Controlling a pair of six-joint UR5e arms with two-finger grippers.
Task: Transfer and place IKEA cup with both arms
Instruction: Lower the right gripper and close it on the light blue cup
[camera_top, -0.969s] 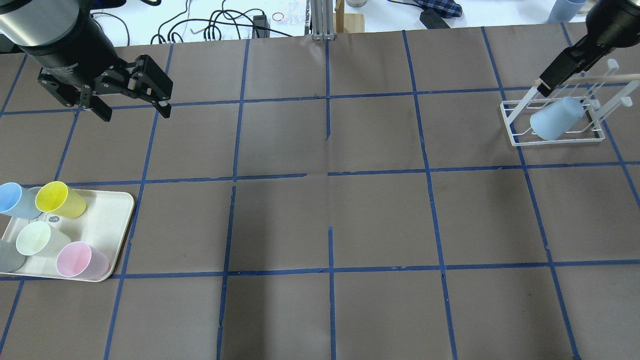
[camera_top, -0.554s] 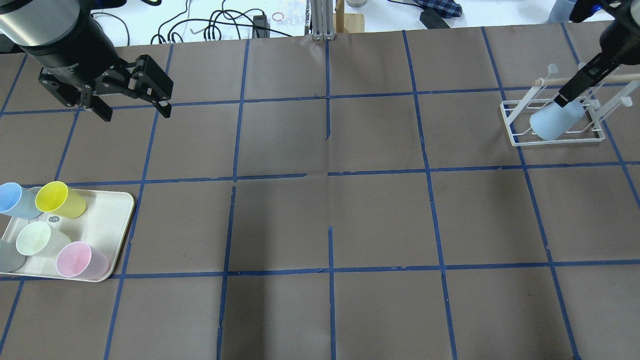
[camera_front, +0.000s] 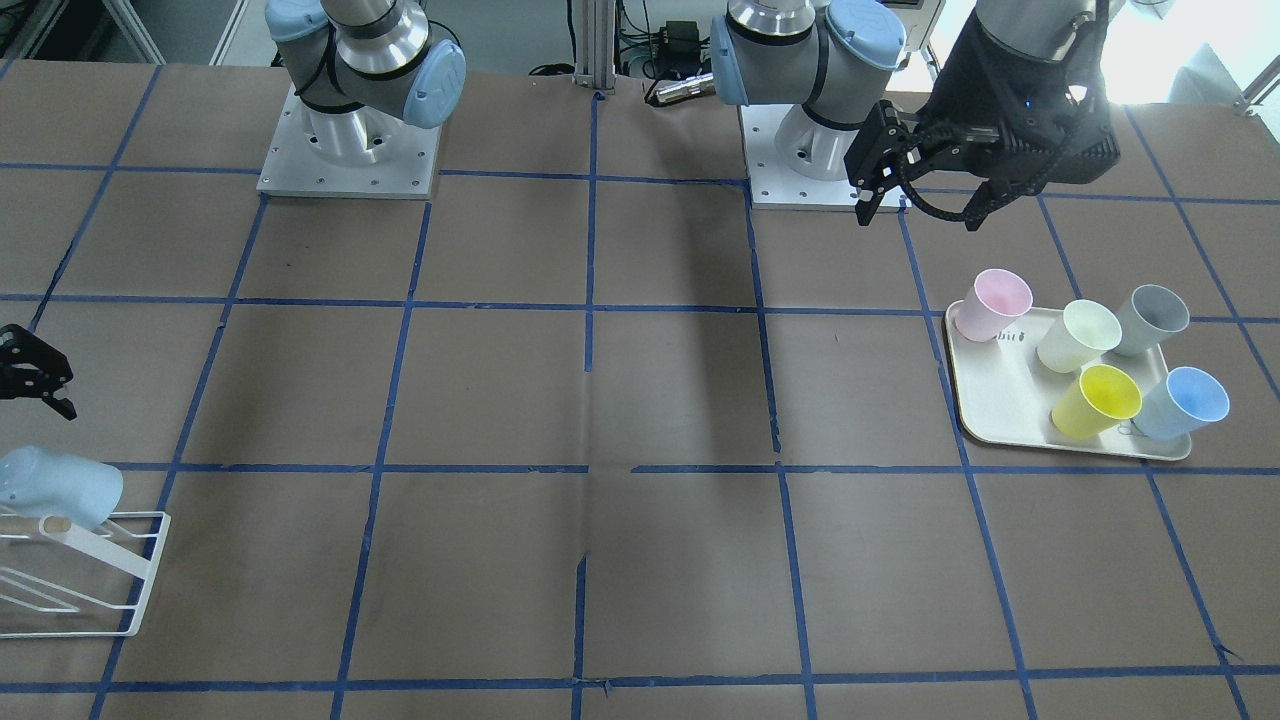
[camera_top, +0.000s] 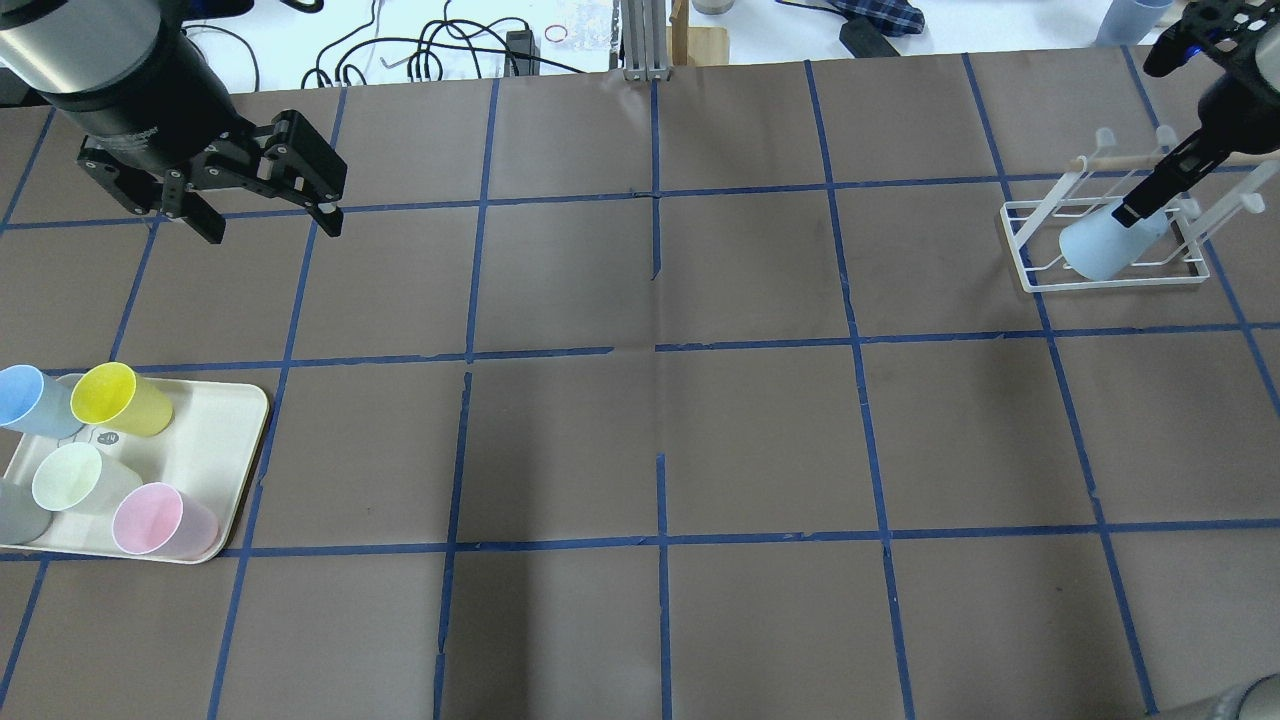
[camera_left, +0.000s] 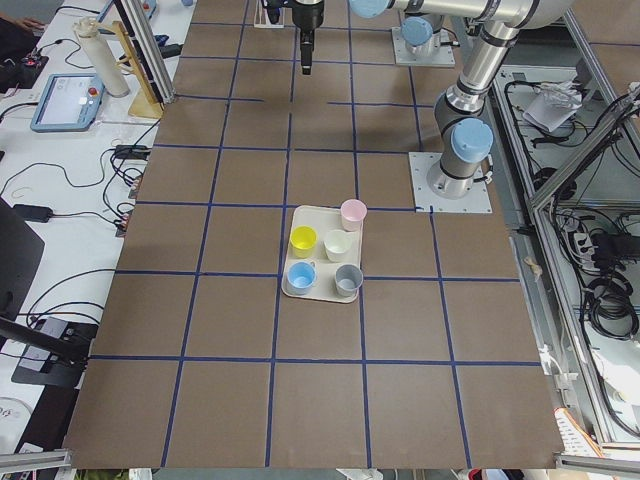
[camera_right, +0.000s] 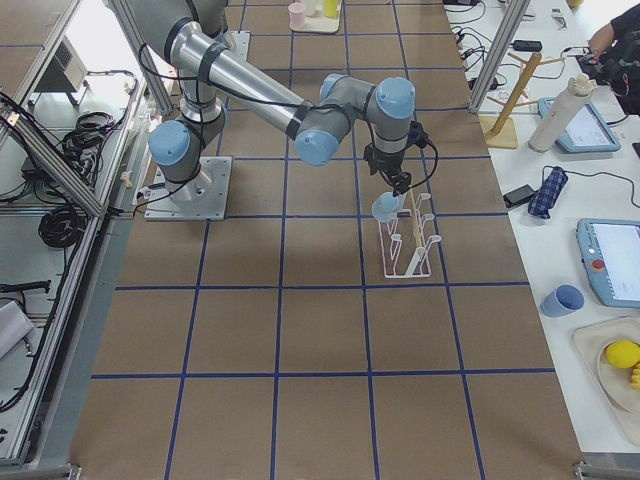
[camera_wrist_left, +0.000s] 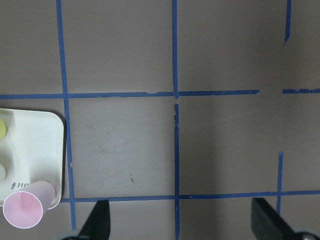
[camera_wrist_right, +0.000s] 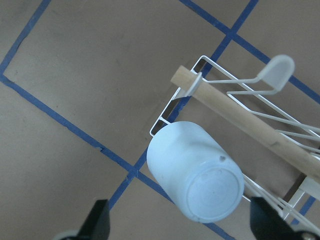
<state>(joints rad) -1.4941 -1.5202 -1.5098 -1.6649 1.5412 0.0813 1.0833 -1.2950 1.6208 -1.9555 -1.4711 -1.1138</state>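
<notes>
Brown table (camera_top: 760, 430): IKEA cup (camera_wrist_right: 195, 172) inverted on rack (camera_wrist_right: 276, 66), beyond spread right jaws, untouched; left jaws spread.

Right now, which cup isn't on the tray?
The pale blue cup, tipped upside down on the white rack; the other five stand upright on the tray.

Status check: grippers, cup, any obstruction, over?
Left gripper open, hovering apart from tray. Right gripper open above IKEA cup. Cup mouth-down, tilted on rack, ungripped. Wooden bar close beside it.
</notes>
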